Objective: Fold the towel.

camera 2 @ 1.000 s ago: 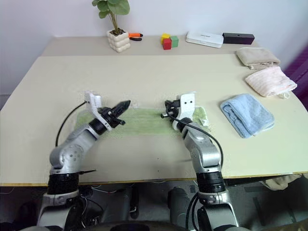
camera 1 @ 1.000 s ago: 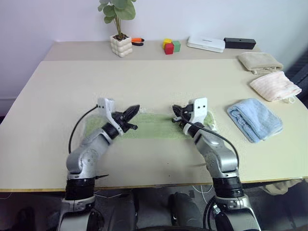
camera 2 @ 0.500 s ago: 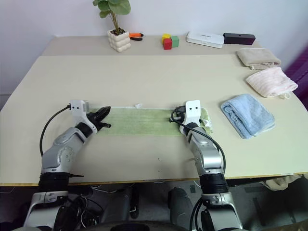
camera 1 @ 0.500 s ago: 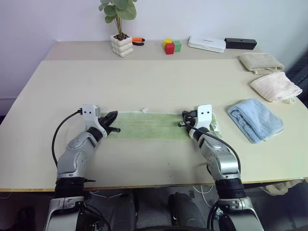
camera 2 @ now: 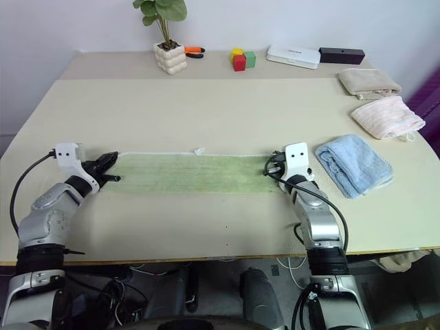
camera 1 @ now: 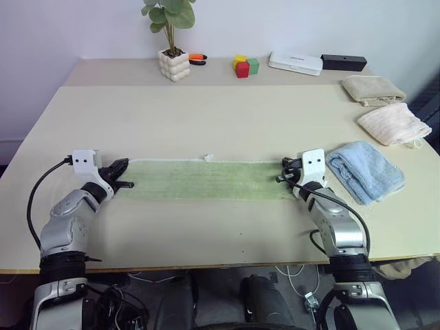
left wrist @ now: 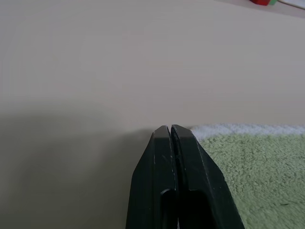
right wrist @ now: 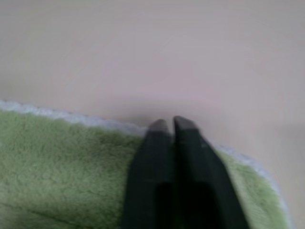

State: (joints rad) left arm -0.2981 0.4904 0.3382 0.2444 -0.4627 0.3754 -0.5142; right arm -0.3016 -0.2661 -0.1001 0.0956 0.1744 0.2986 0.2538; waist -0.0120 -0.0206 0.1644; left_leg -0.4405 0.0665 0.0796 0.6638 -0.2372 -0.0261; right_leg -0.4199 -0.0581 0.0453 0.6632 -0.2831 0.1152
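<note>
Two black-fingered grippers sit at the ends of the long light green terry cloth towel (camera 1: 203,180), stretched flat on the beige table (camera 1: 227,117). The left gripper (camera 1: 121,174) is closed, the right gripper (camera 1: 284,171) looks nearly closed; whether they pinch cloth, I cannot tell. I judge the towel soft, light and limp; best taken at the corners.

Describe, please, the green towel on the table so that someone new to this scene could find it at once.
On the big beige table, look at the near half, between the left gripper and the right gripper. The towel lies there flat as a long, narrow strip with a whitish far edge. It is the one light green cloth, and spread out, unlike the folded blue, pink and beige towels at the right edge.
</note>
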